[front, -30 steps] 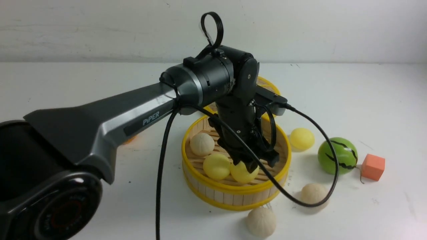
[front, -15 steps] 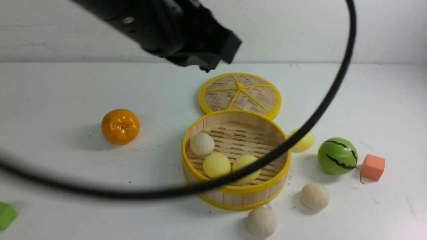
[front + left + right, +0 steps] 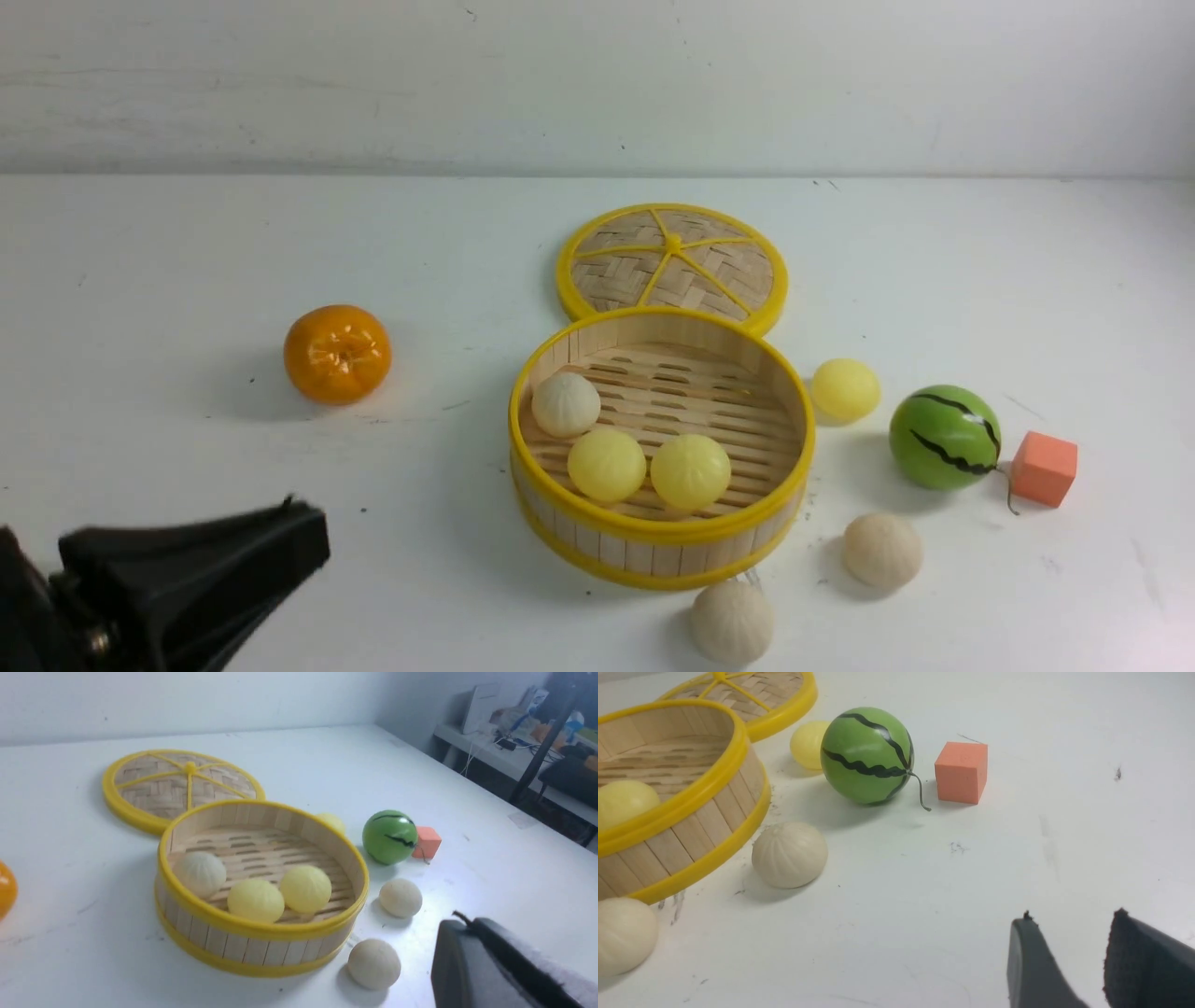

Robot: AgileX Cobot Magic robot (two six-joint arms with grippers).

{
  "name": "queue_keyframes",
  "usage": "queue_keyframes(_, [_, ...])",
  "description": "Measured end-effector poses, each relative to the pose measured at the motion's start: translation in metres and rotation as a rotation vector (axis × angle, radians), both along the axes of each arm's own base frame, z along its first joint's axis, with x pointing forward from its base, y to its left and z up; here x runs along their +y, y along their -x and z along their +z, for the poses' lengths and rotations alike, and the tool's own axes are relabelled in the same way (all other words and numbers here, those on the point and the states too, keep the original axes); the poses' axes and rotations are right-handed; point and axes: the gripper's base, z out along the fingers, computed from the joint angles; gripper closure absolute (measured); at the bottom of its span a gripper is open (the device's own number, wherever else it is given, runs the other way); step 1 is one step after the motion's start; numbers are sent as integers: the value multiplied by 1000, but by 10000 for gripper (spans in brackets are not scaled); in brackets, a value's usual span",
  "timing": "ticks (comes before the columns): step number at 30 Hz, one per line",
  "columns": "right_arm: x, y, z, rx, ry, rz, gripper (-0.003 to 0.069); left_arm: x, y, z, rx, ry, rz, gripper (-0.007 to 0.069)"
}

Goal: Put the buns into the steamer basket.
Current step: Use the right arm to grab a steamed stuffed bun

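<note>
The steamer basket (image 3: 653, 534) stands mid-table and holds three buns: a beige one (image 3: 565, 404) and two yellow ones (image 3: 607, 464) (image 3: 690, 471). Outside it lie a yellow bun (image 3: 845, 389) to its right and two beige buns (image 3: 882, 550) (image 3: 732, 622) at its front right. My left gripper (image 3: 303, 527) is raised high at the front left, far from the basket, its jaws together and empty; its wrist view (image 3: 460, 921) shows the basket (image 3: 261, 929). My right gripper (image 3: 1069, 919) is out of the front view, open and empty over bare table, near a beige bun (image 3: 789, 855).
The woven lid (image 3: 672, 259) lies flat behind the basket. An orange (image 3: 337, 354) sits to the left. A green striped watermelon ball (image 3: 944, 437) and an orange cube (image 3: 1044, 468) sit to the right, beside the outer yellow bun.
My left arm has let go of a yellow bun inside the basket, lifted out, and drawn back to the front left. That bun now rests in the basket.
</note>
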Motion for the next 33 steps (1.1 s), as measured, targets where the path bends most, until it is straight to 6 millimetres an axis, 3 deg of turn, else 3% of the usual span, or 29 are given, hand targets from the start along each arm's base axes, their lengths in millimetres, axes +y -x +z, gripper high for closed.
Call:
queue_keyframes(4, [0, 0, 0, 0, 0, 0, 420, 7, 7, -15, -29, 26, 15, 638])
queue_keyframes(12, [1, -1, 2, -21, -51, -5, 420, 11, 11, -27, -24, 23, 18, 638])
queue_keyframes(19, [1, -5, 20, -251, -551, -89, 420, 10, 12, -32, 14, -7, 4, 638])
queue_keyframes(25, [-1, -3, 37, -352, -710, -114, 420, 10, 12, -32, 16, -8, 4, 638])
queue_keyframes(26, [1, -3, 45, -335, -714, -86, 420, 10, 12, -32, 16, -8, 4, 638])
queue_keyframes(27, [9, -4, 67, -261, -682, -11, 420, 10, 12, -32, 17, -8, 3, 638])
queue_keyframes(29, [15, -8, 83, -173, -632, 47, 420, 10, 12, -32, 17, -8, 3, 638])
queue_keyframes(30, [22, -16, 102, -47, -548, 117, 420, 10, 12, -32, 17, -8, 3, 638])
queue_keyframes(33, [30, -47, 135, 254, -376, 262, 420, 10, 12, -32, 17, -9, 3, 637])
